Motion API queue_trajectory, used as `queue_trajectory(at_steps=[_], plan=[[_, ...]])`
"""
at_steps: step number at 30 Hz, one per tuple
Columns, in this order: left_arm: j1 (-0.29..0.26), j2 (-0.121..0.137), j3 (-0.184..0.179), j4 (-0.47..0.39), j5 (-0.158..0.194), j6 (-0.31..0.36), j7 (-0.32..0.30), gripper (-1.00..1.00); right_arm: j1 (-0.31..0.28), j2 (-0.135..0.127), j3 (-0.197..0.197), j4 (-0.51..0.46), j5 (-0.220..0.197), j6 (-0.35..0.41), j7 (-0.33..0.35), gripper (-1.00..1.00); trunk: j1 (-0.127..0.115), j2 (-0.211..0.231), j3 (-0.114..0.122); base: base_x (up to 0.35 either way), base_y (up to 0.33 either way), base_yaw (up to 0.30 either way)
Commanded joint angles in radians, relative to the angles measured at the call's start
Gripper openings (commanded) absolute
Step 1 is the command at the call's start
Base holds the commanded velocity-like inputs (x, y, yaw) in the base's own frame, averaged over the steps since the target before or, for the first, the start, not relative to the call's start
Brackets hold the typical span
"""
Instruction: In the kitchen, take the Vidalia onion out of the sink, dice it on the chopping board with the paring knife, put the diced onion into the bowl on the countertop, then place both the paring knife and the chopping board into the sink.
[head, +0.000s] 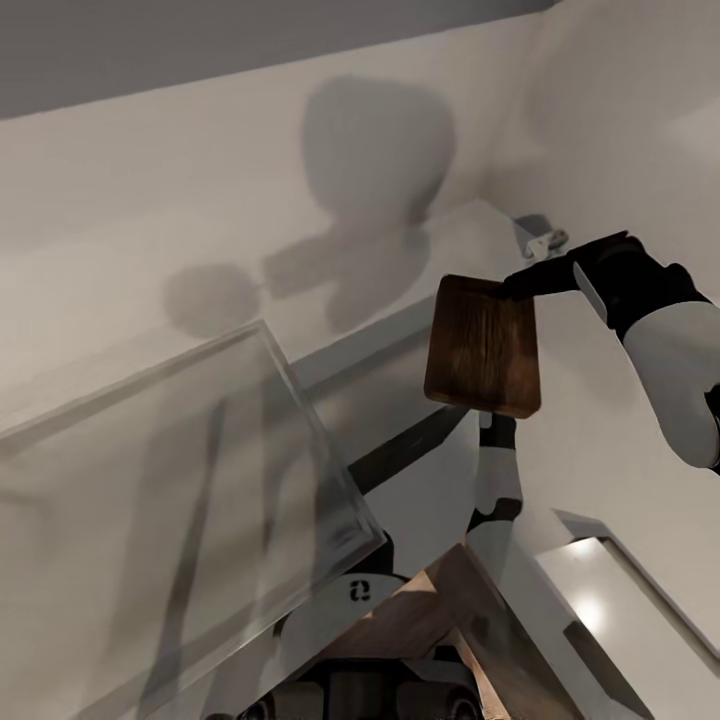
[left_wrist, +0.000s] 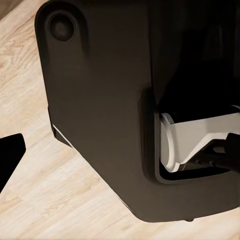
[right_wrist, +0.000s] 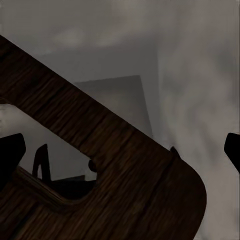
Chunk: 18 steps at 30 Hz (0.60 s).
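head view showed the right gripper (head: 520, 283) open at the upper corner of the chopping board (head: 484, 345), which hung in the air on edge in front of a pale wall, well clear of any surface. holding it by a corner would probably keep the flat face free for lowering into the sink, the last step of the task. right wrist view added what the head camera missed: the board's slot hole (right_wrist: 55, 165) and rounded corner up close, with dark fingertips (right_wrist: 11, 152) at either edge of the picture. left wrist view looked at the robot's dark base (left_wrist: 100, 110) over a wooden floor (left_wrist: 30, 190); whether the left gripper was open could not be told.
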Motion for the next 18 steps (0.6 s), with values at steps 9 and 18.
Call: queue_trajectory(at_steps=[9, 18], plan=[[0.001, 0.000, -0.001, -0.002, 0.001, -0.001, -0.001, 1.00, 0.000, -0.002, 0.002, -0.028, 0.011, 0.001, 0.008, 1.00, 0.001, -0.002, -0.009, 0.000, 0.000, 0.000], [0.001, 0.000, -0.001, -0.002, 0.001, -0.001, -0.002, 1.00, 0.000, -0.002, 0.003, -0.027, 0.055, 0.005, 0.008, 1.00, 0.001, -0.002, -0.010, 0.000, 0.000, 0.000]])
